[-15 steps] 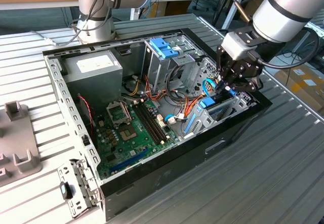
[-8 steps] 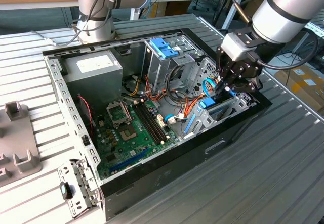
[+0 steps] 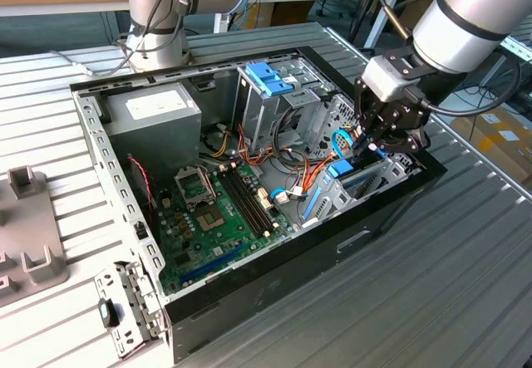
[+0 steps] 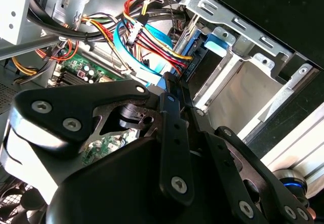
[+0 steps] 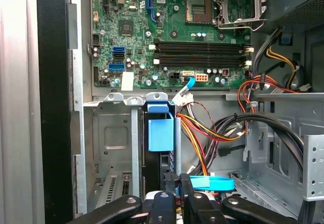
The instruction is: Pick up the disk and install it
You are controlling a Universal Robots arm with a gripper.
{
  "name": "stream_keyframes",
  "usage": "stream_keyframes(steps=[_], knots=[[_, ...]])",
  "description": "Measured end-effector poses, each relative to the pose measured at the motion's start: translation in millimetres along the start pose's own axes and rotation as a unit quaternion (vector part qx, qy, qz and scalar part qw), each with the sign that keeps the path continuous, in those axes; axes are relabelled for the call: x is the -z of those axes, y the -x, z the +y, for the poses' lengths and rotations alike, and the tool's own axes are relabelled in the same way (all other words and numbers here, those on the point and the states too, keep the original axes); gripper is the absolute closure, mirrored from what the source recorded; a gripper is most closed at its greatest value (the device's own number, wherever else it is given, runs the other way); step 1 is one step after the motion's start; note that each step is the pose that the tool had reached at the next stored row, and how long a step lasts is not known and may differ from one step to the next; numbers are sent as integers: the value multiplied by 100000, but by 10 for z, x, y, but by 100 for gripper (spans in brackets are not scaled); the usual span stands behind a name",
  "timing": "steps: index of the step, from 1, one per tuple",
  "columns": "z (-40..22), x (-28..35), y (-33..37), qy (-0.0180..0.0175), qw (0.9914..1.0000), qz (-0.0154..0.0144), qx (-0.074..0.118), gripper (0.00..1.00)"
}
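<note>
The disk [image 3: 339, 169] stands on edge in a metal bay at the case's front corner, toward the exterior view's right. Its bright blue carrier [image 5: 161, 132] frames a dark body and lies between grey bay walls. In the second wrist view the blue carrier end [image 4: 219, 41] pokes out of the bay. My gripper [image 3: 366, 142] hangs just above the disk's near end. Its two black fingers [image 5: 163, 197] lie close together with almost no gap, their tips [image 4: 171, 84] at the carrier's rail. Whether they touch it I cannot tell.
The open computer case [image 3: 291, 252] lies on a slatted metal table. A tall drive cage with a blue clip [image 3: 268, 77], a bundle of coloured cables [image 5: 212, 128] and a flat blue cable [image 5: 212, 183] crowd the bay. The motherboard [image 3: 212, 210] and the power supply [image 3: 154, 110] fill the rest.
</note>
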State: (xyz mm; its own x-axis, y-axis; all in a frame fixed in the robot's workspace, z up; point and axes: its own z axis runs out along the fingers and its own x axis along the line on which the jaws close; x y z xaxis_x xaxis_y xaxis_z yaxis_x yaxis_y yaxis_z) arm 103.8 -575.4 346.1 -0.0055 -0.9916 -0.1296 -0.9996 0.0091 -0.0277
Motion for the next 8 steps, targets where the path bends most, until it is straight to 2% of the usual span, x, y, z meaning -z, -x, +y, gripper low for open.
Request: stream_keyframes(steps=[8], knots=[[0, -5, -1, -3, 100000, -18, -2, 84]])
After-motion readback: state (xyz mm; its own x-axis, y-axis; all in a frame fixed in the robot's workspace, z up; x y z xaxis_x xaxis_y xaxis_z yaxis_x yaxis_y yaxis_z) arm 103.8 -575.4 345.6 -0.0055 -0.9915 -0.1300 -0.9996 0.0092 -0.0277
